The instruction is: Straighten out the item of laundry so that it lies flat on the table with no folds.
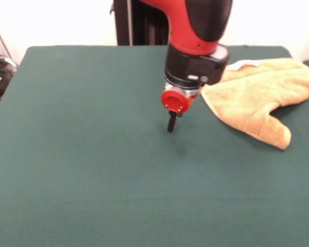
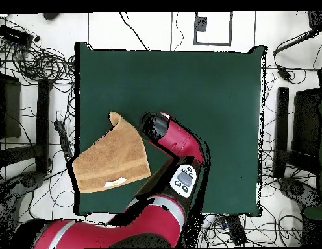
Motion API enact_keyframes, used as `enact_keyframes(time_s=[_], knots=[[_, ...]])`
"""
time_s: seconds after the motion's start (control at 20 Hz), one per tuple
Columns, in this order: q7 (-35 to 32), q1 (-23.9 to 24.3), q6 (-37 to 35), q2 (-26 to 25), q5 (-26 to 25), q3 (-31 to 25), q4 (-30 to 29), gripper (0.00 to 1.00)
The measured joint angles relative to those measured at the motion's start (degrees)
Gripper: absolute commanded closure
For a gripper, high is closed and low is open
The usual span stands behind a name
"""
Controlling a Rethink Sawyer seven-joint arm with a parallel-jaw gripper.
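Note:
The item of laundry (image 1: pixel 257 95), an orange-yellow towel, lies rumpled at the far right of the table (image 1: pixel 92 180). One corner is folded into a flap (image 1: pixel 277 135) pointing toward the front, and a white tag (image 1: pixel 243 64) shows at its far edge. In the overhead view the towel (image 2: pixel 111 159) sits at the table's (image 2: pixel 209 84) left edge with one corner curled up (image 2: pixel 115 118). My gripper (image 1: pixel 171 123) hangs just above the cloth-covered table, left of the towel and apart from it. It is shut and holds nothing. In the overhead view the red wrist (image 2: pixel 157 127) hides it.
The green table surface spreads wide to the left of and in front of my gripper in the front view. Cables and black stands (image 2: pixel 43 104) crowd the floor around the table in the overhead view. The towel's outer corner (image 2: pixel 74 167) reaches the table's edge.

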State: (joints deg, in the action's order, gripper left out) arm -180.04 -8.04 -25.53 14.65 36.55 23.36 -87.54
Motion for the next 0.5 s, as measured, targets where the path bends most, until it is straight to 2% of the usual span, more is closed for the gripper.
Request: enact_keyframes(time_s=[0.35, 0.5], knots=[[0.0, -2.58, -0.22, 0.75, 0.7, -0.04, 0.07, 0.0], [0.0, -4.01, -2.46, 1.87, 0.68, -0.03, 0.18, 0.0]])
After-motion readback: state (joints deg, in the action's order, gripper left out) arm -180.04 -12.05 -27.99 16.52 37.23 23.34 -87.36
